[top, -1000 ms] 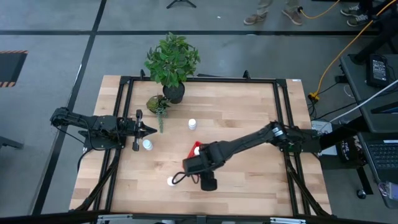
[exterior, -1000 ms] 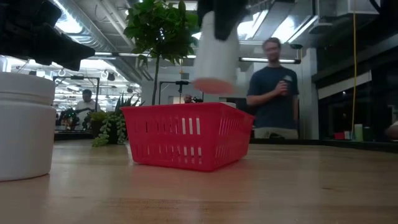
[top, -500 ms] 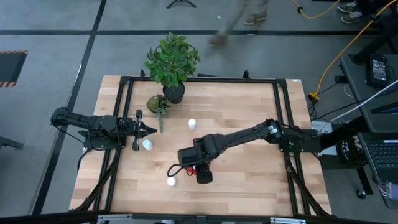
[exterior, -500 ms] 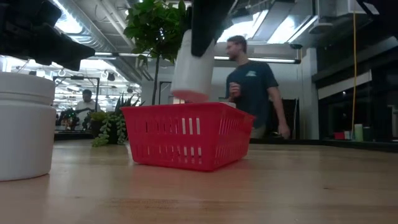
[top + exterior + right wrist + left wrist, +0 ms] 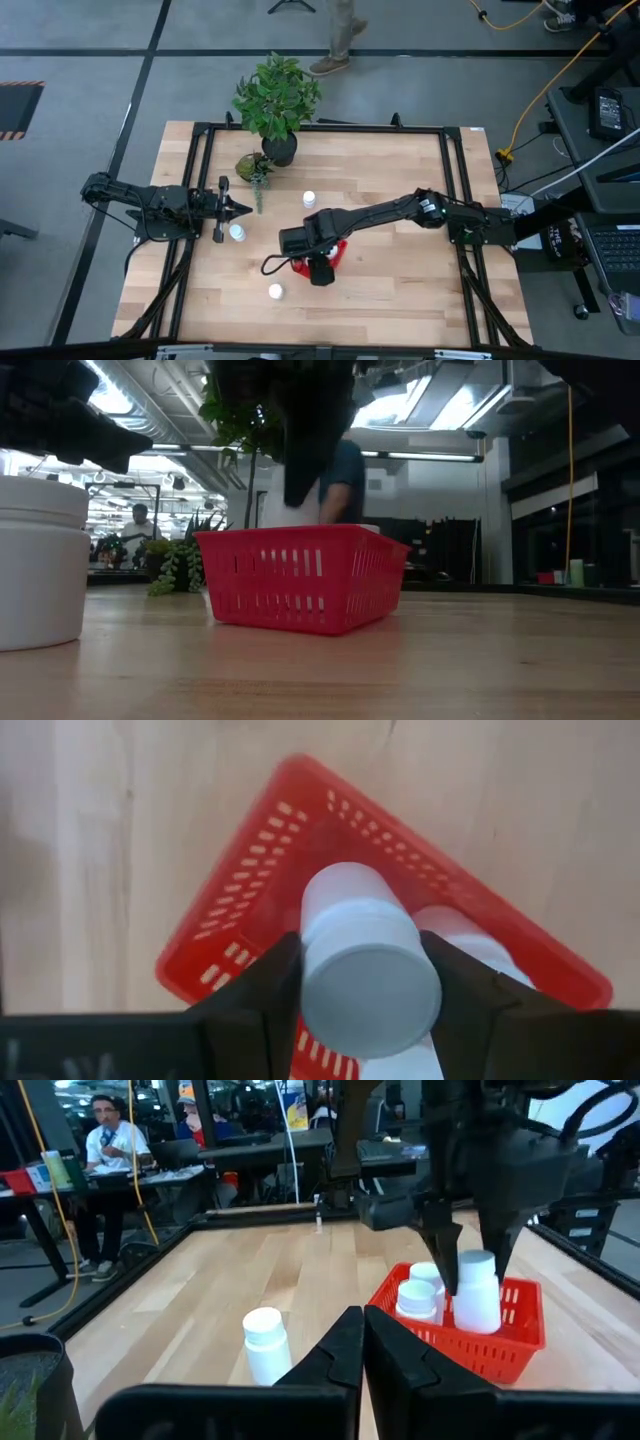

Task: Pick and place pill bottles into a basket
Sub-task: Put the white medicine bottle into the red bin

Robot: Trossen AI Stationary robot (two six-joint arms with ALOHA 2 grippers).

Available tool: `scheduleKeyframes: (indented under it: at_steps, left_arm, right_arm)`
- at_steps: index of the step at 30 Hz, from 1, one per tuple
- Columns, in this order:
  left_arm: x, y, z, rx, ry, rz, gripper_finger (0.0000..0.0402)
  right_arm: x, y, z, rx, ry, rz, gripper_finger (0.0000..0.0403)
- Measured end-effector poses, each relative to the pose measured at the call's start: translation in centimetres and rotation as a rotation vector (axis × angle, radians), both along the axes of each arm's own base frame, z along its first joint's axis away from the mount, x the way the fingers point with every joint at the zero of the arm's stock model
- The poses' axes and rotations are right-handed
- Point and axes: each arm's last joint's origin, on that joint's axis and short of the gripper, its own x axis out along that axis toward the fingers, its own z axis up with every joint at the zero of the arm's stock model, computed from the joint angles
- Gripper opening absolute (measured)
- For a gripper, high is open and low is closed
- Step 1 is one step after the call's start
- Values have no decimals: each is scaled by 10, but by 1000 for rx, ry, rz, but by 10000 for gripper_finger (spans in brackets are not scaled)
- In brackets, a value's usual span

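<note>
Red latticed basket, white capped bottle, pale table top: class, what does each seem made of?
Red latticed basket: likely moulded plastic, uniform slotted walls. White capped bottle: apparently matte plastic, opaque and even. Pale table top: wood, visible grain and plank seams.

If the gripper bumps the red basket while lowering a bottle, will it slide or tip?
The basket is latticed plastic, so probably light; it would likely slide on the smooth table. It sits low and wide, so tipping seems unlikely. The right gripper holds a bottle over it.
</note>
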Motion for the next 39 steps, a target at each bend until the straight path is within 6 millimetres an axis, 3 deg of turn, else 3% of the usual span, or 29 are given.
scheduleKeyframes:
  at_steps: [20, 29, 35, 39]
  left_arm:
    - [0, 0, 0, 0, 4, -7, 4]
    - [0, 0, 0, 0, 3, -8, 4]
    - [0, 0, 0, 0, 4, -8, 6]
    - [0, 0, 0, 0, 4, -8, 5]
  right_arm:
    - [14, -7, -34, 1, 23, 27, 162]
    - [16, -9, -34, -86, -10, 7, 162]
    - [16, -9, -34, -90, -13, 5, 211]
    - [16, -9, -35, -91, -6, 5, 216]
